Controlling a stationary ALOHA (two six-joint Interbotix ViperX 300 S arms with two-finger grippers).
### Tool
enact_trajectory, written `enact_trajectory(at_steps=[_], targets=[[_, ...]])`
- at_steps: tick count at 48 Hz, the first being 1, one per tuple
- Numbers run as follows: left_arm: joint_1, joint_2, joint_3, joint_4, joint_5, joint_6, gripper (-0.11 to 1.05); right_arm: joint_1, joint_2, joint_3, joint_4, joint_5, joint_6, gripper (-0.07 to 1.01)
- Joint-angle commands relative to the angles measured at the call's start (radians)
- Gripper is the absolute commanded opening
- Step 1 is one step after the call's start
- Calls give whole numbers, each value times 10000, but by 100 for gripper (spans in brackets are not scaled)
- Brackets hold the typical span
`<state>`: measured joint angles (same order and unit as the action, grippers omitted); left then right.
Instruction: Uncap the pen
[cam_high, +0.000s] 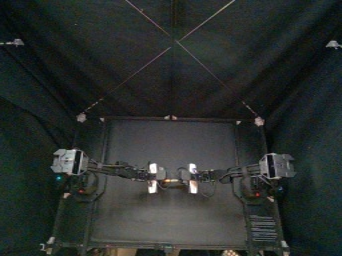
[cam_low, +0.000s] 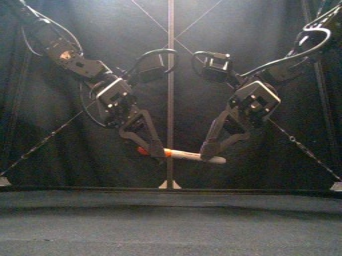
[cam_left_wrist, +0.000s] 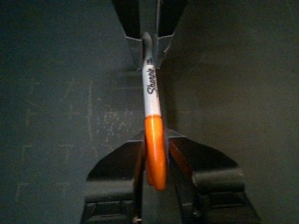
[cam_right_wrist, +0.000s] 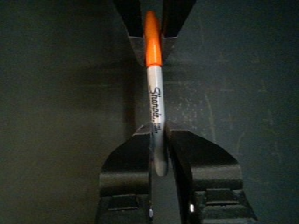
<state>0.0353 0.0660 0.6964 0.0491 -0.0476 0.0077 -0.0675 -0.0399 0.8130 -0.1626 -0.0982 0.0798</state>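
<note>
The pen (cam_low: 187, 155) hangs in the air above the middle of the table (cam_low: 171, 215), held between the two grippers. It lies nearly level, left to right, and touches no surface. Its orange cap (cam_low: 147, 152) points left and its pale barrel (cam_low: 201, 157) runs to the right, dipping slightly that way in the front view. The cap is seated on the barrel, and the wrist views show no gap where orange meets white. Black lettering runs along the barrel (cam_left_wrist: 151, 92).

The left gripper (cam_low: 144, 146) comes down from the upper left and is clamped on the orange cap. In the left wrist view its two jaws press against the cap (cam_left_wrist: 153, 153) from both sides. The right gripper (cam_low: 219, 150) comes down from the upper right and grips the grey tail end of the barrel (cam_right_wrist: 156, 149) in the same way. Its jaws are closed tight around it.

The two grippers face each other across the pen, close together but not touching. From above they meet over the table's centre, the left gripper (cam_high: 155, 181) beside the right gripper (cam_high: 193, 181), with the pen itself hard to make out there.
</note>
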Motion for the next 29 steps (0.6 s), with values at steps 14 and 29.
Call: enact_trajectory(at_steps=[14, 29], targets=[[245, -706, 460, 107, -31, -15, 41, -261, -552, 568, 184, -215, 123, 45], [291, -1856, 1795, 123, -322, -15, 41, -644, -1181, 1841, 537, -1534, 138, 45]])
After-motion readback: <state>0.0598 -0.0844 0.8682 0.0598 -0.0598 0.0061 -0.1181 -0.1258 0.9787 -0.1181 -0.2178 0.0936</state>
